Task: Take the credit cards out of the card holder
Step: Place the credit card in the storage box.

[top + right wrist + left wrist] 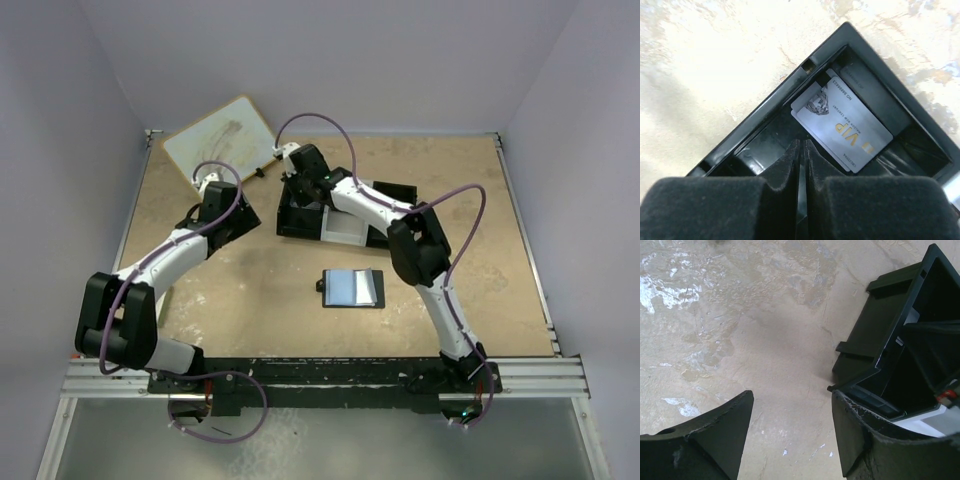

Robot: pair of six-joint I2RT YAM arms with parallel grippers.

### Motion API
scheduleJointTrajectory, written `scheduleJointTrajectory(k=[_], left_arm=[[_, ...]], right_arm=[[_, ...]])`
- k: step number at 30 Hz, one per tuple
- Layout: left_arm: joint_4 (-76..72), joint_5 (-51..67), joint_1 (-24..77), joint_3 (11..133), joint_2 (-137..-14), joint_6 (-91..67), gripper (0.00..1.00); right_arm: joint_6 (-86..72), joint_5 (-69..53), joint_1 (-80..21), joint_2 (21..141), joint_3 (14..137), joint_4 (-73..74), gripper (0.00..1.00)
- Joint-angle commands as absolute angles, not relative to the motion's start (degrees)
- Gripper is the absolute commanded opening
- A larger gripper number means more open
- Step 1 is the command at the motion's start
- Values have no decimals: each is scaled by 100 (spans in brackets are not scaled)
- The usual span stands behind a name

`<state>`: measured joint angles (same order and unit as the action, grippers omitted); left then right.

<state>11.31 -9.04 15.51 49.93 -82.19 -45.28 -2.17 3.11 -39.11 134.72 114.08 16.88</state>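
Note:
The card holder point(350, 287) lies open on the table's middle, pale blue-grey inside up, away from both grippers. A pale grey-blue credit card point(842, 122) with gold "VIP" lettering lies flat in a compartment of the black-and-white tray point(765, 120), on top of a dark card point(872, 97). My right gripper point(803, 142) hangs just above that compartment, next to the pale card, jaws pressed together with nothing seen between them; in the top view it point(300, 195) is over the tray's left end. My left gripper point(790, 395) is open and empty over bare table, left of the tray point(890, 340).
The tray point(345, 232) stands behind the table's middle. A white board point(220, 140) leans at the back left corner. Walls enclose the table on the left, back and right.

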Motion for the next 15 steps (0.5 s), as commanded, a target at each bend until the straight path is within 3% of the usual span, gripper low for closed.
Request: scheduleJointTrajectory(k=[1, 3, 7, 15], left_arm=[[1050, -754, 1547, 5001, -7733, -4415, 61], [1109, -681, 1554, 4817, -7444, -4417, 62], [1060, -468, 1776, 4276, -6726, -4612, 63], [783, -933, 3426, 3478, -5948, -5370, 64]], right_arm=[[-495, 297, -3938, 12623, 11112, 1366, 8], [-535, 343, -3938, 12126, 10696, 1078, 9], [-1128, 567, -3935, 10712, 9380, 528, 21], [-2946, 242, -3772, 8238, 6010, 425, 47]])
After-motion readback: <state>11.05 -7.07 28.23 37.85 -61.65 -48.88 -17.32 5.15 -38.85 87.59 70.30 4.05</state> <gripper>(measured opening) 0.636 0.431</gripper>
